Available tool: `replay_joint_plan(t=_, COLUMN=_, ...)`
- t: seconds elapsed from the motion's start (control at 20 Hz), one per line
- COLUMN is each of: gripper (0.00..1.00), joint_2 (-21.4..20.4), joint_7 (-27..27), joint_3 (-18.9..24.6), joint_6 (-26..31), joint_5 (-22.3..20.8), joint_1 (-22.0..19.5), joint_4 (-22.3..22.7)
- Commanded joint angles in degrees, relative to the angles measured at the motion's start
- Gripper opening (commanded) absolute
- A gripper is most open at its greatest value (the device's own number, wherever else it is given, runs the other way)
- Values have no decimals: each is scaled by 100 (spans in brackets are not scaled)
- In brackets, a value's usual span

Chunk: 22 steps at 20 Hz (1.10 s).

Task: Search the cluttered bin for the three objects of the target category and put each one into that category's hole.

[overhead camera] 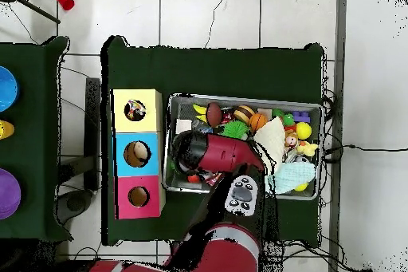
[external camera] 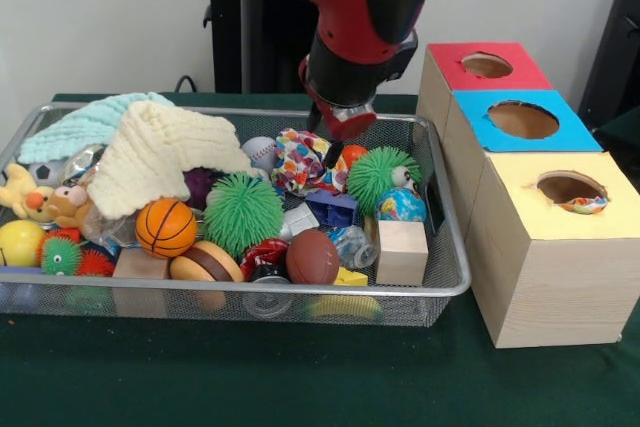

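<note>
The wire mesh bin (external camera: 455, 282) is full of toys; it also shows in the overhead view (overhead camera: 243, 99). A white bundle with bright spots (external camera: 300, 159) lies at the bin's far middle. My gripper (external camera: 333, 150) comes down right beside it, touching or nearly touching its right side; its tip is in plain view. The yellow-surround hole (external camera: 568, 188) is in the largest wood box, right of the bin, and another spotted bundle (external camera: 585, 205) shows inside it. The hole also shows in the overhead view (overhead camera: 135, 110). In that view the arm (overhead camera: 219, 153) covers the gripper.
Boxes with a blue-surround hole (external camera: 522, 120) and a red-surround hole (external camera: 487, 65) stand behind the yellow one. In the bin lie a cream knitted cloth (external camera: 160, 152), green spiky balls (external camera: 243, 212), a small basketball (external camera: 165, 227), a globe ball (external camera: 402, 205) and a wood block (external camera: 402, 252).
</note>
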Motion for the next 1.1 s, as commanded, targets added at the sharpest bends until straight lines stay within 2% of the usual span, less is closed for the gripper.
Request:
replay_joint_plan(t=0.05, gripper=100, joint_2=455, joint_7=719, joint_3=-234, joint_6=-595, joint_5=-358, joint_1=153, joint_4=-197)
replay_joint_plan(t=0.2, gripper=100, joint_2=628, joint_7=570, joint_3=-98, joint_6=-798, joint_5=-259, joint_1=-26, joint_4=-230)
replay_joint_plan(t=0.4, gripper=100, joint_2=1057, joint_7=254, joint_3=385, joint_6=-826, joint_5=9, joint_1=-425, joint_4=-385)
replay_joint_plan(t=0.75, gripper=100, joint_2=972, joint_7=-343, joint_3=1156, joint_6=-295, joint_5=283, joint_1=-1087, joint_4=-77)
replay_joint_plan(t=1.0, gripper=100, joint_2=1011, joint_7=-492, joint_3=1496, joint_6=-622, joint_5=175, joint_1=-1396, joint_4=34)
replay_joint_plan(t=1.05, gripper=0, joint_2=995, joint_7=-390, joint_3=1516, joint_6=-582, joint_5=76, joint_1=-1403, joint_4=5)
replay_joint_plan(t=1.1, gripper=0, joint_2=982, joint_7=-363, joint_3=1491, joint_6=-522, joint_5=61, joint_1=-1367, joint_4=-24)
